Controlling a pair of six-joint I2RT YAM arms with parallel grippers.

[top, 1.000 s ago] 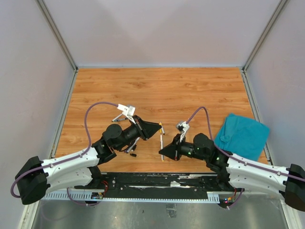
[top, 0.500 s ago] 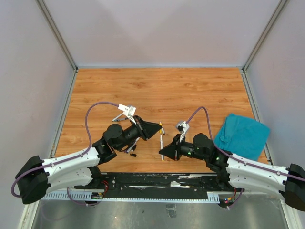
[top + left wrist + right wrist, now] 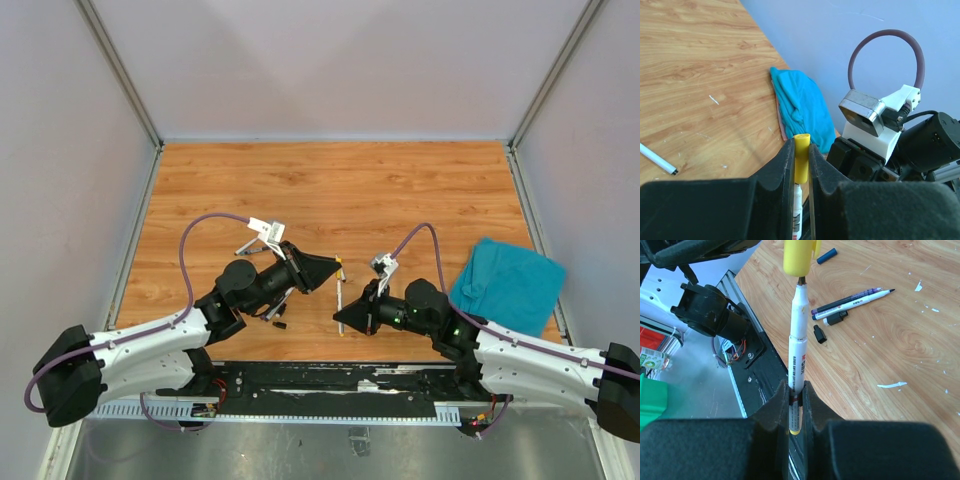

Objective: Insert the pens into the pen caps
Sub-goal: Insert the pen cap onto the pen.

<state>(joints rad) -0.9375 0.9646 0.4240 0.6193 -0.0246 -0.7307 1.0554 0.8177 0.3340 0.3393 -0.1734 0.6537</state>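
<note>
Left arm (image 3: 150, 345) comes in from the table's (image 3: 330, 190) near left corner, slanted toward centre. The right arm (image 3: 520, 355) mirrors it from the near right corner. Both wrists sit low over the near-middle of the table. Left gripper (image 3: 337, 268) points right, jaws pinched on a yellow cap (image 3: 801, 159). Right gripper (image 3: 338, 318) points left, jaws pinched on a white pen (image 3: 796, 340). Tips are near each other, the left's slightly farther from the near edge.
</note>
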